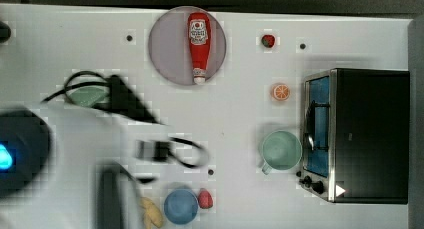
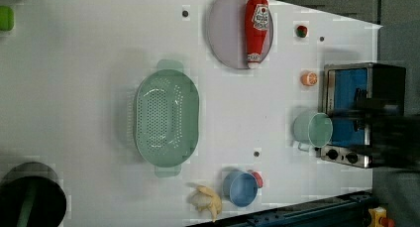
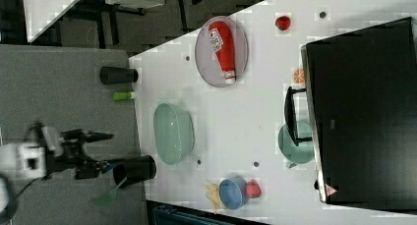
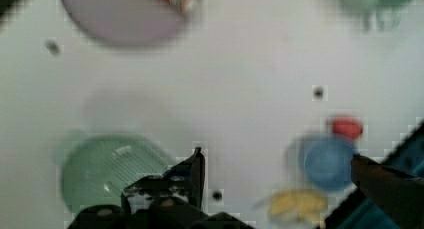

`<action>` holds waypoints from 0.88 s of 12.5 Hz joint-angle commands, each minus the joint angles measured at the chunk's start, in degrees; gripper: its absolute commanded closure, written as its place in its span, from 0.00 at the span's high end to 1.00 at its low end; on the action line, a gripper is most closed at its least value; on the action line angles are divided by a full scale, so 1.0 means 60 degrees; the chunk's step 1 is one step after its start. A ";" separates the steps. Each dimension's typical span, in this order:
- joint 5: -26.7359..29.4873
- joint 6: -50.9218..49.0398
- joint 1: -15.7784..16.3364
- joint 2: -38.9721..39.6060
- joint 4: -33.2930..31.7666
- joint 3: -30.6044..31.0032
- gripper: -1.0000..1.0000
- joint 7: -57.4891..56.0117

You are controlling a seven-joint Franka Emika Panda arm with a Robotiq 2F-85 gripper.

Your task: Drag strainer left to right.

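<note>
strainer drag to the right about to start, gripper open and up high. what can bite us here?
1. In the left view, the strainer has the mug and toaster oven at the far end of its path to the right; a long drag could hit them.
2. The blue bowl and banana sit close below that path; a skewed drag may clip them.
3. The gripper is open, clear of the strainer; a shallow rim catch may slip.

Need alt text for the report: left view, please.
A mint-green oval strainer sits mid-table, nothing touching it. On the left view's right: ketchup bottle on a grey plate, mint mug by a toaster oven, blue bowl.
</note>
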 commanded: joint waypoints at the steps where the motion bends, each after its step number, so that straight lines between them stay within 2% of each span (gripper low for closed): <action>1: -0.0124 0.0950 0.0390 0.0733 -0.0472 0.1117 1.00 0.3628; 4: -0.0137 0.2588 0.0405 0.2206 -0.0845 0.1975 1.00 0.5743; 6: -0.0156 0.3771 0.0420 0.3130 -0.1247 0.2157 1.00 0.6921; 11: -0.0161 0.7688 0.0453 0.5078 -0.2314 0.2112 1.00 0.7732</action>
